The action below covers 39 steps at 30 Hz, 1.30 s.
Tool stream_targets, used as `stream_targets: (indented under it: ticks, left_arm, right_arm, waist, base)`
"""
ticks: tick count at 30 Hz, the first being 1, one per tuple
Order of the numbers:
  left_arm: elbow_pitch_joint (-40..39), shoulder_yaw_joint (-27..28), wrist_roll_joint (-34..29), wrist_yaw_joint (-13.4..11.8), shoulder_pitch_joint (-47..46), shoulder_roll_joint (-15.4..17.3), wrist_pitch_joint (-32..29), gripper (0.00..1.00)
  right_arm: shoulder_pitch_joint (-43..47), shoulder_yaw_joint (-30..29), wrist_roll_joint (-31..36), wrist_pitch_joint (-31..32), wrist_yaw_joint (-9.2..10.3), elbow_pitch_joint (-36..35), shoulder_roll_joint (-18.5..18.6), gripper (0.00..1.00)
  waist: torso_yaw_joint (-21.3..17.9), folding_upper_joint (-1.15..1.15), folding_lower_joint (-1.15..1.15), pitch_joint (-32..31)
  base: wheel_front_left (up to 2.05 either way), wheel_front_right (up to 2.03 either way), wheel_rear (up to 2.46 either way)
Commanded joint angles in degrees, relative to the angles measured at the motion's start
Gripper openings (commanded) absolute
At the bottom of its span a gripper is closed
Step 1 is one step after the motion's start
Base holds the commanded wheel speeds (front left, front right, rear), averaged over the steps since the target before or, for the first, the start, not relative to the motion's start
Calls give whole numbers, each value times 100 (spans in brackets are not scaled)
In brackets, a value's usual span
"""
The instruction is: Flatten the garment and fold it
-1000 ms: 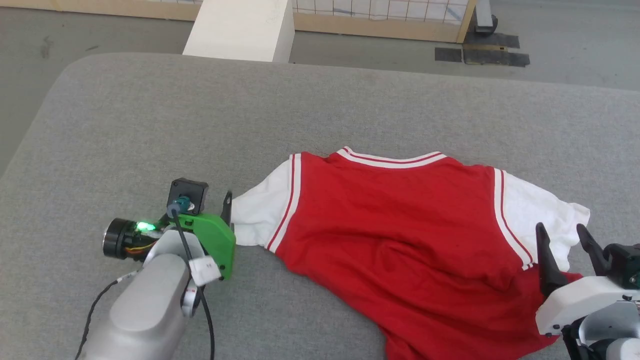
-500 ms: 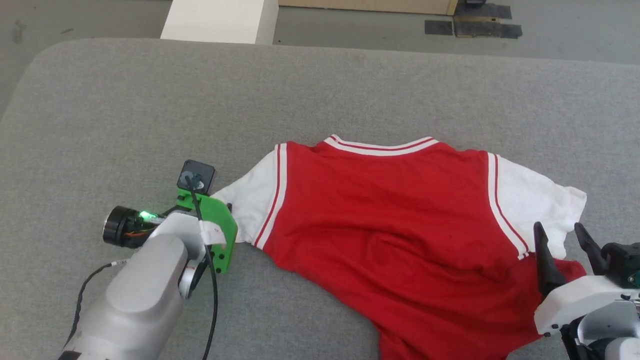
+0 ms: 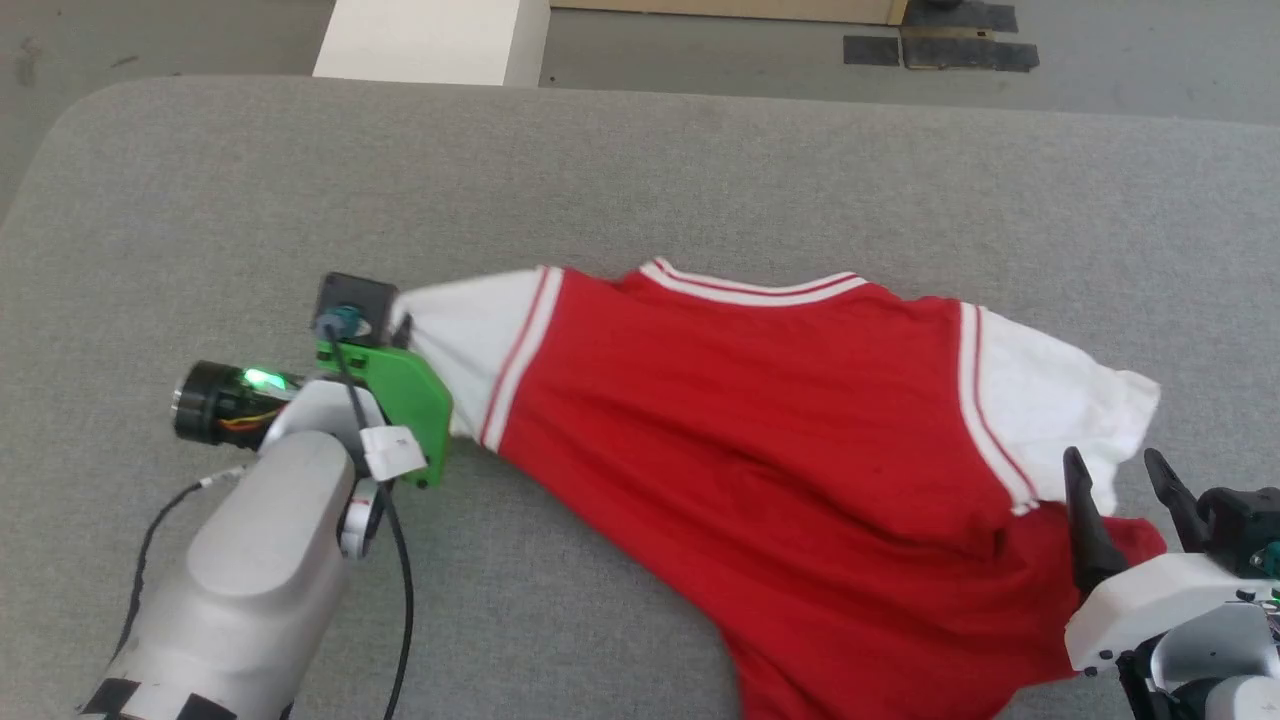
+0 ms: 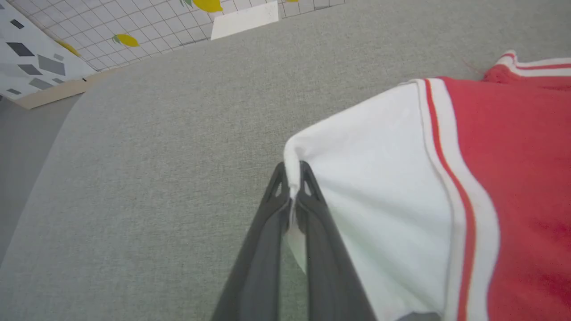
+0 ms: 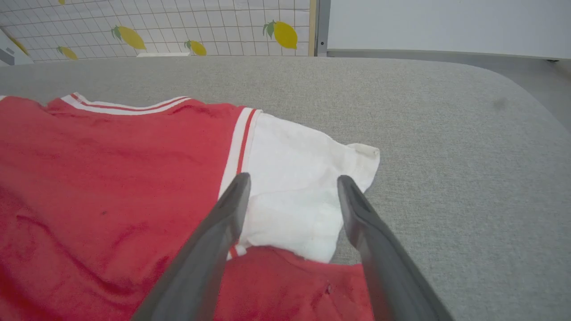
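Table of grey felt-like cloth carried the garment, a red jersey T-shirt with white short sleeves, toward its near right. The left sleeve was stretched farther left than a second before: the left gripper had closed on its edge and pulled. The right gripper stayed open over the right sleeve, so flattening had only begun.

The garment lies on the table between the left gripper and right gripper.

a grey cloth-covered table with rounded corners bears the rumpled red-and-white garment spread across it.
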<state>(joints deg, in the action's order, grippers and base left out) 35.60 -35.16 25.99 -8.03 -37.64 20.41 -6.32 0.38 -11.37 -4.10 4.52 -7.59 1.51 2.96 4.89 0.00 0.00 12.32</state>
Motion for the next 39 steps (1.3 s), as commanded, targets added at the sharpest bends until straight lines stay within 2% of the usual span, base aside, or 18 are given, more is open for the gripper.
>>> stream_targets:
  ticks: [1, 4, 5, 6, 9, 13, 16, 19, 24, 29, 33, 39]
  left_arm:
    - [-20, 81, -97, -165, -62, 83, 248, 0]
    - [82, 131, -102, -236, -36, 63, 569, 0]
    - [157, 141, -82, -243, -7, 50, 608, 8]
    - [279, 141, -81, -267, 23, 50, 642, 100]
    - [545, 166, -28, -285, 109, 7, 789, 100]
    - [645, 328, 110, -334, 249, -88, 1340, 100]
    - [467, 479, 165, -369, 399, -137, 1920, 100]
    - [-26, 678, 99, -408, 615, -131, 2115, 100]
    - [-1935, 1279, -651, -601, 1446, -100, 2129, 100]
    - [-3237, 1631, -1370, -494, 2323, -250, 2131, 100]
    - [-3524, 1791, -1634, -322, 2696, -447, 2131, 100]
    - [-3543, 2019, -1825, -33, 2841, -729, 2131, 100]
  right_arm:
    - [-28, 14, -16, -28, 10, 13, -8, 100]
    - [-53, 39, -24, -32, 10, 23, -8, 100]
    - [-59, 46, -26, -33, 10, 29, -8, 100]
    - [-67, 56, -27, -34, 10, 37, -8, 100]
    - [-93, 70, -19, -35, 10, 63, -8, 100]
    - [-105, 21, 70, -11, 10, 51, -8, 100]
    - [-119, -93, 159, 72, 10, 14, -8, 100]
    - [-172, -219, 196, 273, 10, 5, 20, 100]
    - [-447, -377, 90, 1302, 10, 210, 318, 100]
    - [-903, -482, 9, 2733, 10, 678, 672, 100]
    - [-1238, -436, -173, 3490, 10, 1035, 767, 100]
    - [-1513, -311, 28, 3888, 10, 1552, 924, 100]
  waist:
    - [32, 0, 0, -35]
    - [57, 0, 0, -61]
    - [61, 0, 0, -68]
    - [62, 0, 0, -73]
    - [64, 0, 0, -102]
    - [116, 0, 0, -199]
    - [190, 0, 0, -305]
    - [266, 0, 0, -393]
    - [414, 0, 0, -451]
    - [574, 0, 0, -439]
    - [733, 0, 0, -411]
    - [932, 0, 0, -300]
  base:
    - [0, 0, 0]
    - [0, 0, 0]
    - [0, 0, 0]
    - [0, 0, 0]
    - [0, 0, 0]
    - [0, 0, 0]
    - [0, 0, 0]
    - [0, 0, 0]
    - [0, 0, 0]
    - [0, 0, 0]
    - [0, 0, 0]
    - [0, 0, 0]
